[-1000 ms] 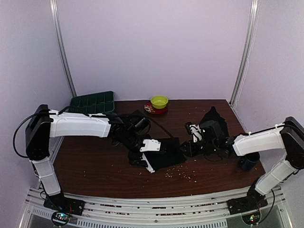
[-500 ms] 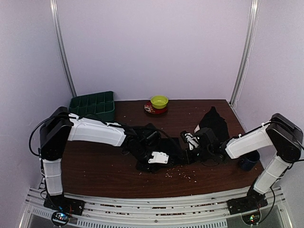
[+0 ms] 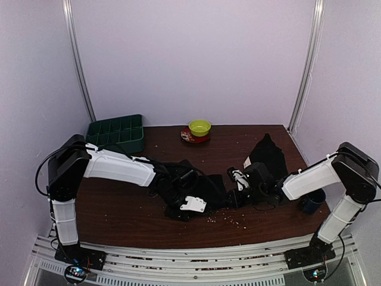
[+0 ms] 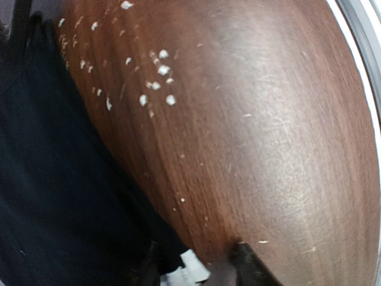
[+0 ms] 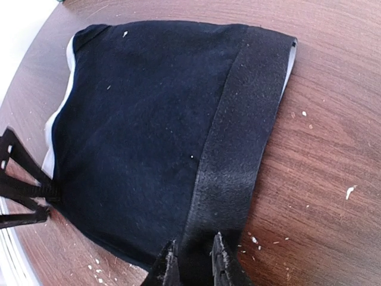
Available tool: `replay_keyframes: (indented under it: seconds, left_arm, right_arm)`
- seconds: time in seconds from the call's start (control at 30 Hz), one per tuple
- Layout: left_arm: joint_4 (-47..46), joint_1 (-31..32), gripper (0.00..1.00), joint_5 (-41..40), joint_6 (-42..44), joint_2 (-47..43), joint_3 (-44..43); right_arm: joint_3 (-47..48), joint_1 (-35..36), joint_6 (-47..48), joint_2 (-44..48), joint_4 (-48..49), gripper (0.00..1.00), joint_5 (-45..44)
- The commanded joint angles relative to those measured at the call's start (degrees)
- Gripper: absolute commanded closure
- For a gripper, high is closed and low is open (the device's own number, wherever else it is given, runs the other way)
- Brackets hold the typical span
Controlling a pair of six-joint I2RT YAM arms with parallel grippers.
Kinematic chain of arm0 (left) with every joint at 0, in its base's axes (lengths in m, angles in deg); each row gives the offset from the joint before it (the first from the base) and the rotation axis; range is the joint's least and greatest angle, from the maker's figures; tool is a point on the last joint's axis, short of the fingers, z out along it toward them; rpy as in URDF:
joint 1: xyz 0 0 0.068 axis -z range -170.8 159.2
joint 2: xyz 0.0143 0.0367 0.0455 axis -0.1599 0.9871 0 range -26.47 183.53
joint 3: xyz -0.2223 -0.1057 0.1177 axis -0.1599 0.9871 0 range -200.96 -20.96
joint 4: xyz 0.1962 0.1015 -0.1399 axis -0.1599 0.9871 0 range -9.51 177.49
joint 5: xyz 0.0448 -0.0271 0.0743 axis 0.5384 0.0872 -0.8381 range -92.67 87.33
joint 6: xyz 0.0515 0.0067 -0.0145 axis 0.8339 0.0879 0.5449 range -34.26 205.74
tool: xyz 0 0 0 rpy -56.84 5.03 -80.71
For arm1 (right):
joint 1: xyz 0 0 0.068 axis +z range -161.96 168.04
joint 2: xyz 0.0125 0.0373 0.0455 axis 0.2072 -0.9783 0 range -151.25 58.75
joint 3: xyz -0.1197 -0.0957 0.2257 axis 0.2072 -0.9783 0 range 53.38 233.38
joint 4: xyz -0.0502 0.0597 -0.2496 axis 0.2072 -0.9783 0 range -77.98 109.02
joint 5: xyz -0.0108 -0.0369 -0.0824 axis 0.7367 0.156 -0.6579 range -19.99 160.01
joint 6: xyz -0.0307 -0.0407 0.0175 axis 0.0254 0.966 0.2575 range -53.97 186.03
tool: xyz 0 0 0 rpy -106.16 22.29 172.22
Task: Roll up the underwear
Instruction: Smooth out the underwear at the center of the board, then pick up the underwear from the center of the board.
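Note:
One piece of black underwear lies mostly flat at the table's centre between both grippers. In the right wrist view it is spread flat, with a white edge at the left and a black waistband. My right gripper is shut on that band's near end; it also shows in the top view. My left gripper is at the garment's near left edge. In the left wrist view its jaws stand apart, with a white-trimmed corner between them. The second black garment lies heaped at the back right.
A green compartment tray sits at the back left. A yellow-green bowl on a red plate is at the back centre. A dark cup stands at the right edge. White crumbs litter the front.
My left gripper has moved right and toward the front edge along the garment. My right gripper has shifted slightly left, still on the band.

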Motion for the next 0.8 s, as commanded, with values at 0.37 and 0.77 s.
replay_keyframes:
  seconds: [0.37,0.77]
  left_arm:
    - [-6.6,-0.2,0.31,-4.7,1.0,-9.1,8.2]
    - [-13.8,0.6,0.37,-7.9,1.6,-7.8,13.4]
  right_arm:
    - [-6.5,1.0,4.3,18.8,3.1,0.67,3.5]
    - [-7.3,1.0,4.3,20.4,3.2,0.65,2.9]
